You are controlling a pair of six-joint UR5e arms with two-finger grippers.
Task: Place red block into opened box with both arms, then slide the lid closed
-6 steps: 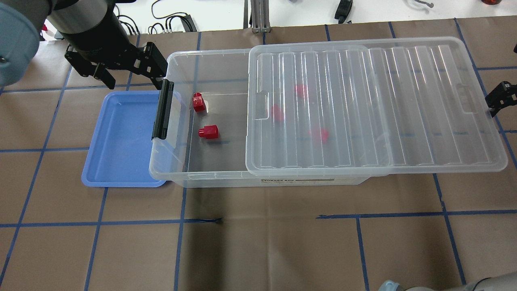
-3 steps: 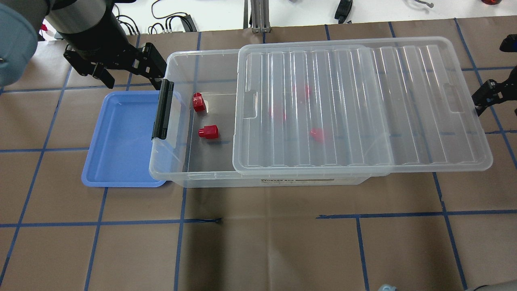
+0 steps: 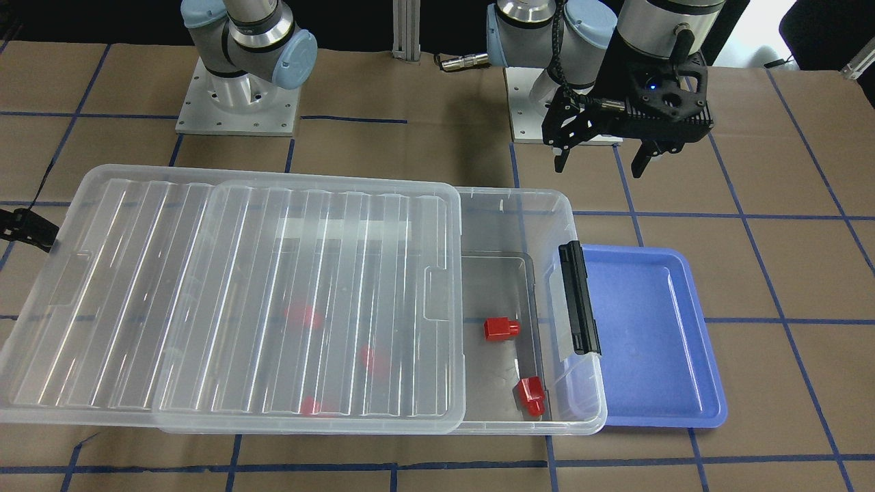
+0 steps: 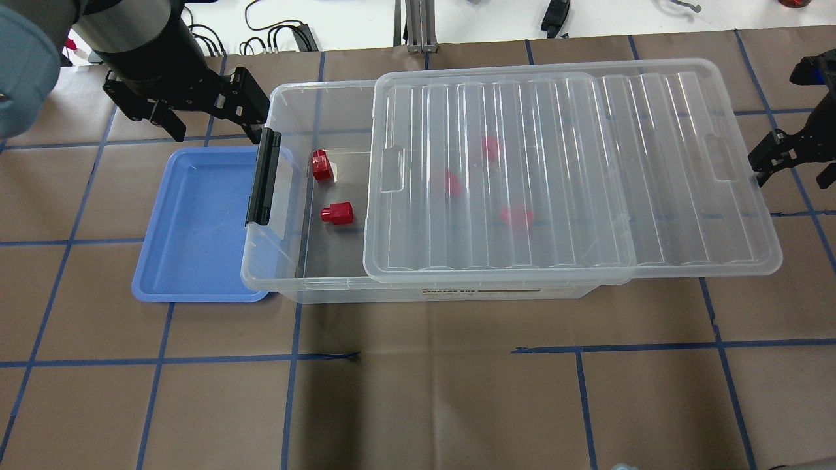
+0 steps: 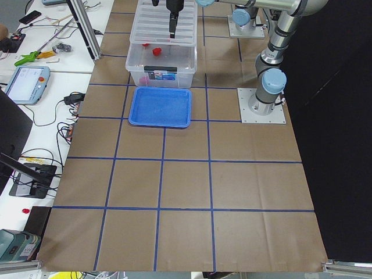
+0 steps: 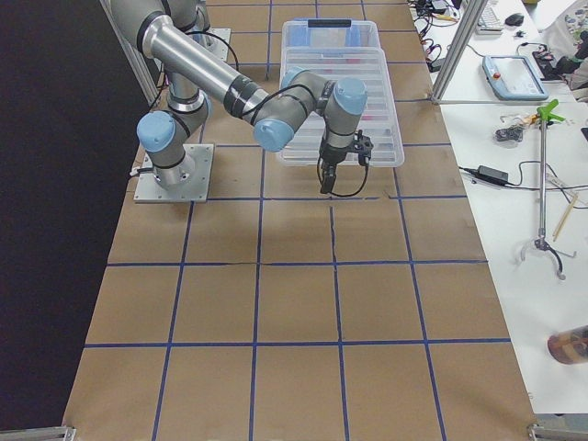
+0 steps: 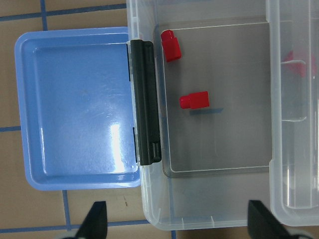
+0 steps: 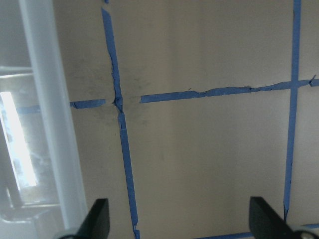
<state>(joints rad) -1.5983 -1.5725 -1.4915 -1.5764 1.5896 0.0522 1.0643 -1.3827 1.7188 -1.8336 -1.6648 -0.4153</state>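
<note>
The clear box (image 4: 274,274) has its black latch (image 4: 263,176) on the left end. The ribbed lid (image 4: 575,176) rests on top, shifted right, so the latch end stays uncovered. Two red blocks (image 4: 321,164) (image 4: 337,213) lie on the bare floor there, and three more show blurred through the lid. My left gripper (image 4: 215,121) hangs open and empty behind the latch corner; in the left wrist view its fingertips (image 7: 94,221) frame the box (image 7: 219,149). My right gripper (image 4: 784,153) is open, with one finger against the lid's right short end (image 8: 50,124).
An empty blue tray (image 4: 196,222) sits on the table, touching the box's latch end. Brown paper with blue tape lines covers the table (image 4: 418,391). Cables and tools lie beyond the far edge. The arm bases (image 3: 236,102) stand behind the box in the front-facing view.
The lid has slid left over the box, narrowing the uncovered part. My right gripper moved left with the lid's end. The left arm has stayed put.
</note>
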